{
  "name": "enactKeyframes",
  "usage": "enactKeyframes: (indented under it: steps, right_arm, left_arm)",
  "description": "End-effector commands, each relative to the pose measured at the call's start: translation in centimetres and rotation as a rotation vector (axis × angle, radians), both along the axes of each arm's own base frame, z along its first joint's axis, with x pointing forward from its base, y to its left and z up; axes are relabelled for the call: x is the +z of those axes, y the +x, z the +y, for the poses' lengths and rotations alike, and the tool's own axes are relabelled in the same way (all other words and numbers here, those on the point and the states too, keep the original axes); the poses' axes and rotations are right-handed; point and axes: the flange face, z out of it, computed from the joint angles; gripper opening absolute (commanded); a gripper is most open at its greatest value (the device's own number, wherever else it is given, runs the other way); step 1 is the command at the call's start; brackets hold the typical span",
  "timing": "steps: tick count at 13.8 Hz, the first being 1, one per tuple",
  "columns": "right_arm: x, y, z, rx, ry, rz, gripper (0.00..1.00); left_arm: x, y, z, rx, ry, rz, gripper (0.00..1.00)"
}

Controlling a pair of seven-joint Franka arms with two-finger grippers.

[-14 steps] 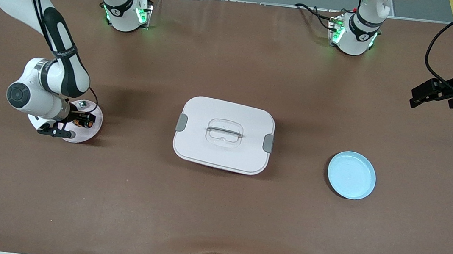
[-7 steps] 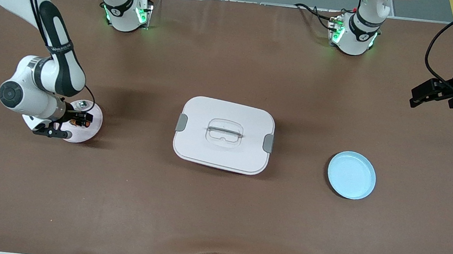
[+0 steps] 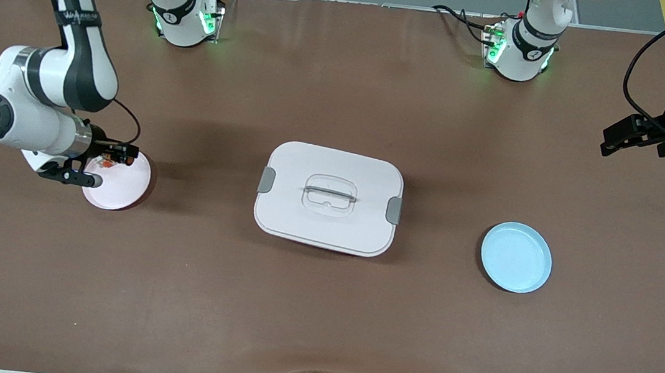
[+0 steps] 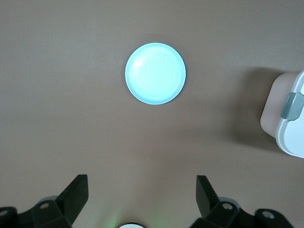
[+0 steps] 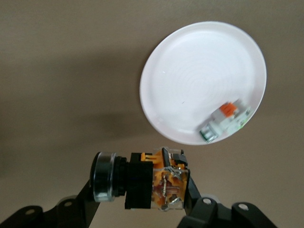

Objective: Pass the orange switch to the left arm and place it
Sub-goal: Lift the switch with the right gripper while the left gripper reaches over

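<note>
My right gripper [image 3: 117, 154] is shut on the orange switch [image 5: 166, 183] and holds it in the air over the edge of a pale pink plate [image 3: 119, 188]. In the right wrist view the gripper [image 5: 140, 186] clamps the switch sideways, with its black round head at one end and its orange body at the other. The white lidded box [image 3: 329, 197] sits mid-table. My left gripper [image 3: 616, 139] hangs open and empty over the left arm's end of the table, jaws wide apart in its wrist view [image 4: 141, 183].
A small silver-green-red piece [image 5: 224, 121] lies on the pale plate [image 5: 199, 80] near its rim. A light blue plate [image 3: 516, 257] sits between the box and the left arm's end; the left wrist view shows it [image 4: 155, 73] and a corner of the box [image 4: 289, 118].
My right gripper has risen off the pale plate with the orange switch in it and shifted toward the back of the table. The left arm has not moved.
</note>
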Motion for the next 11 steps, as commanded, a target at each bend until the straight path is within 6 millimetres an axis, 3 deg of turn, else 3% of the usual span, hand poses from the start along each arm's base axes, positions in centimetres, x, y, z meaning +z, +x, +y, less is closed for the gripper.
enactKeyframes:
  steps: [1,4,7,9,11]
  right_arm:
    - [4.6,-0.4,5.5,-0.131,0.009,0.018,0.18]
    - [9.5,0.0,12.0,-0.276,0.020,0.051,0.18]
    - [12.9,-0.7,19.2,-0.370,0.019,0.013,0.18]
    - [14.8,-0.9,22.3,-0.469,0.089,0.041,0.18]
    - [16.3,-1.3,26.4,-0.548,0.137,0.077,0.18]
  left_arm:
    - [0.1,0.0,-0.1,-0.018,-0.001,0.008,1.00]
    - [0.0,0.0,-0.1,-0.017,-0.001,0.011,1.00]
    - [0.0,0.0,-0.4,-0.008,-0.014,0.012,1.00]
    - [-0.1,0.0,-0.9,-0.016,-0.017,0.013,1.00]
    - [0.1,-0.2,-2.5,-0.041,-0.046,0.009,1.00]
